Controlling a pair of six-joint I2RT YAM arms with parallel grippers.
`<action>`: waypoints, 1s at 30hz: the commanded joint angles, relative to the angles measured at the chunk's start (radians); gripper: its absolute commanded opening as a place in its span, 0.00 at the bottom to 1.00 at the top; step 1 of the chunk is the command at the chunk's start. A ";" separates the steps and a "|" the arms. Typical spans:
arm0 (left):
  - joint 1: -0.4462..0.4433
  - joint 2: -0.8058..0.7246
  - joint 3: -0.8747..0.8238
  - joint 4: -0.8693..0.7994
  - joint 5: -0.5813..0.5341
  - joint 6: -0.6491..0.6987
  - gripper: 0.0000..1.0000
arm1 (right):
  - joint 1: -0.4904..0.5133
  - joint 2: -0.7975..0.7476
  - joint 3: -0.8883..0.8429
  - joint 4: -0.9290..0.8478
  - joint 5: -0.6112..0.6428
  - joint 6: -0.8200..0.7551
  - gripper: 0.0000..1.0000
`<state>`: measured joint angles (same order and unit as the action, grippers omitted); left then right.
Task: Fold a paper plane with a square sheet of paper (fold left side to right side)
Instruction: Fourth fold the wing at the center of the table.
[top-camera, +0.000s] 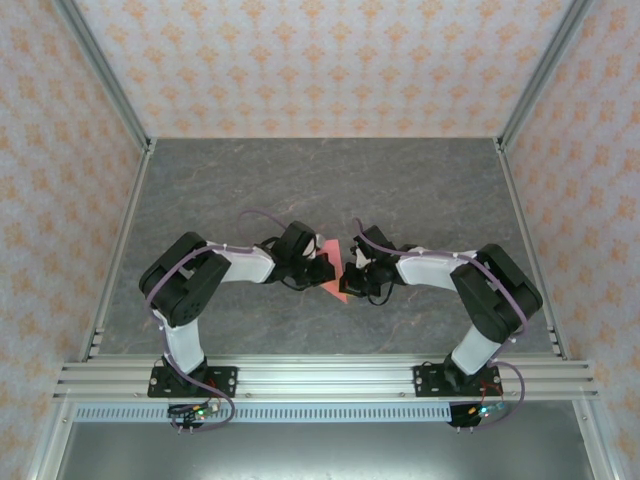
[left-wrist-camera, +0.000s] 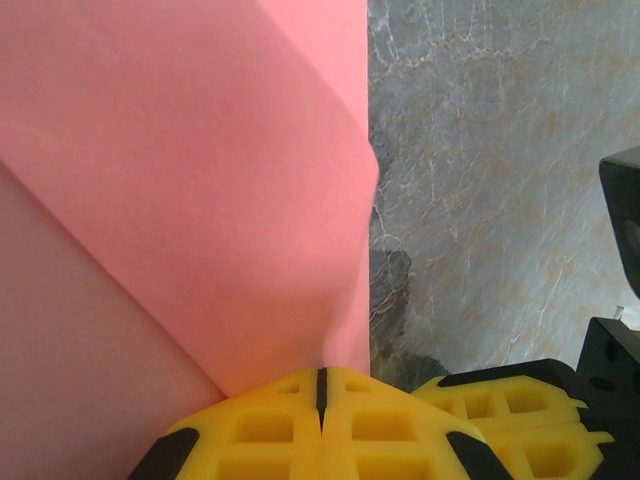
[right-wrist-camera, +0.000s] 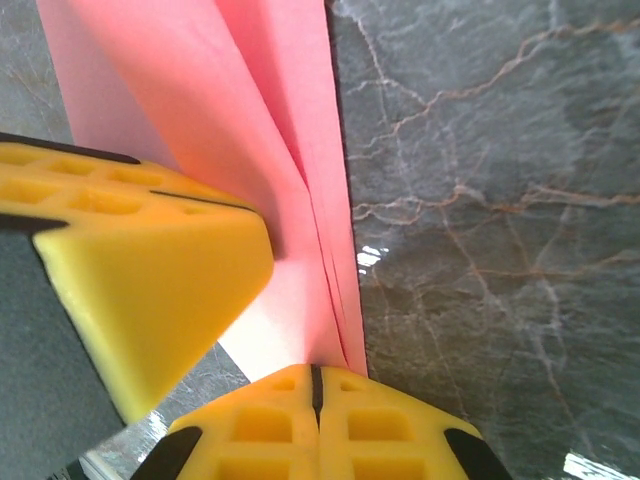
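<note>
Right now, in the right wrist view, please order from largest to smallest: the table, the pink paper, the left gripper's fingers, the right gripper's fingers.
1. table
2. pink paper
3. left gripper's fingers, nearly equal to the paper; they sit close to the camera, so unsure
4. right gripper's fingers

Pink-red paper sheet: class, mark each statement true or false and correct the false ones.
1. The pink-red folded paper sheet is pinched in the left pincer. True.
2. The right pincer stands open, away from the paper. False: it is shut on the paper's edge.
3. The paper lies flat and unfolded on the grey marbled table. False: it shows folded layers, gripped by both pincers.
4. Both pincers meet near the table's middle. True.
</note>
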<state>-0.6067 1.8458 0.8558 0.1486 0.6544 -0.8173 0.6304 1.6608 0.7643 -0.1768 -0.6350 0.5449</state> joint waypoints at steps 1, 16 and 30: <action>0.090 0.058 -0.007 -0.100 -0.161 0.057 0.02 | -0.003 0.083 -0.072 -0.220 0.199 -0.023 0.00; 0.173 0.139 0.162 -0.232 -0.171 0.164 0.02 | -0.003 0.088 -0.080 -0.227 0.201 -0.031 0.00; 0.238 0.179 0.262 -0.284 -0.141 0.212 0.03 | -0.003 0.100 -0.080 -0.230 0.198 -0.038 0.00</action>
<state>-0.4683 1.9717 1.0897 -0.1131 0.7822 -0.6464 0.6300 1.6711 0.7662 -0.1448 -0.6010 0.5297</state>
